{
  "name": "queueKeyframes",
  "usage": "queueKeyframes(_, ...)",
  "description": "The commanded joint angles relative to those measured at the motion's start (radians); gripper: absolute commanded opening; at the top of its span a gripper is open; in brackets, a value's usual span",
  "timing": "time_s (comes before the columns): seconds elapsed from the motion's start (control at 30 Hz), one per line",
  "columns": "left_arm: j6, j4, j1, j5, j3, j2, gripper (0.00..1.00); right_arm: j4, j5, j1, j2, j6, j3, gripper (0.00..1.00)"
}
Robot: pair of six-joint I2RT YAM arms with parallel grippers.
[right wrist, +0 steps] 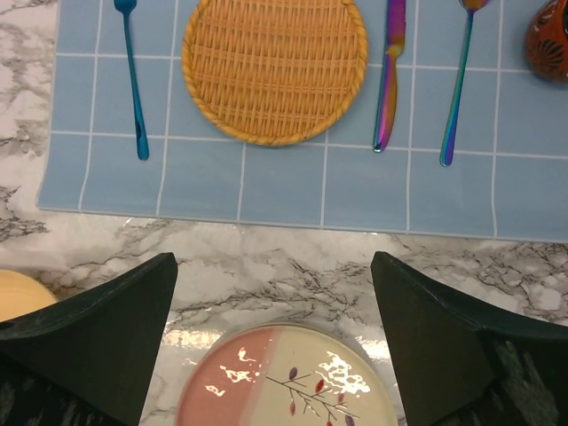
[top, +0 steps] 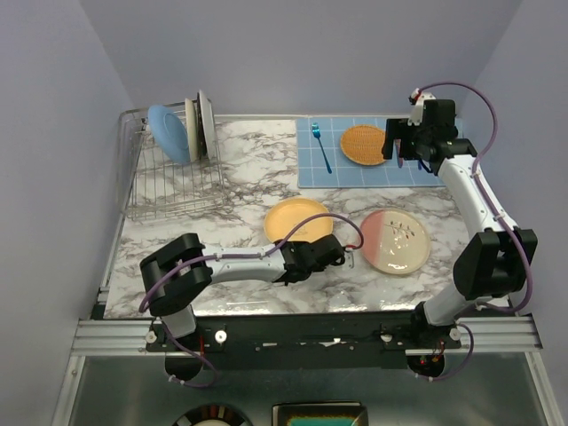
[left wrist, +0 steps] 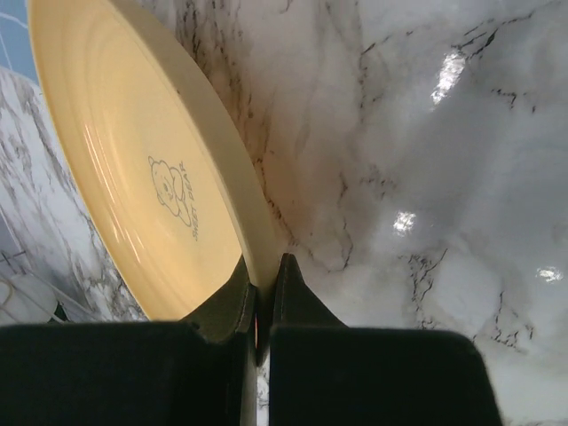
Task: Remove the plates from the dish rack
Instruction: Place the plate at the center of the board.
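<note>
Gripping yellow plate (left wrist: 133, 177) rim, left pincer (left wrist: 264, 277).

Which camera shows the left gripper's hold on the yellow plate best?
Left wrist: the yellow plate fills the left of the frame, its rim pinched by the left gripper. The top view shows most of the plate, but the grip is too small to judge. The right wrist catches only a sliver of it at the left edge.
</note>
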State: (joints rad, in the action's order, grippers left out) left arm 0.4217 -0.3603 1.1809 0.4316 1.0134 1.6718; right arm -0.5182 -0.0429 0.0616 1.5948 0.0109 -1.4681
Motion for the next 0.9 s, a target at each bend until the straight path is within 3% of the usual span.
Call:
queueKeyframes(0.0, -0.006, 0.090, 0.033, 0.042, -0.013, 0.048, 0.00, -0.002, -0.038, -0.005, 0.016, 0.006, 0.017, 0.99)
queueKeyframes(0.87, -0.086, 0.086, 0.126, -0.027, -0.052, 0.129, 0.00, 0.001, -0.064, -0.005, 0.039, 0.000, 0.035, 0.99)
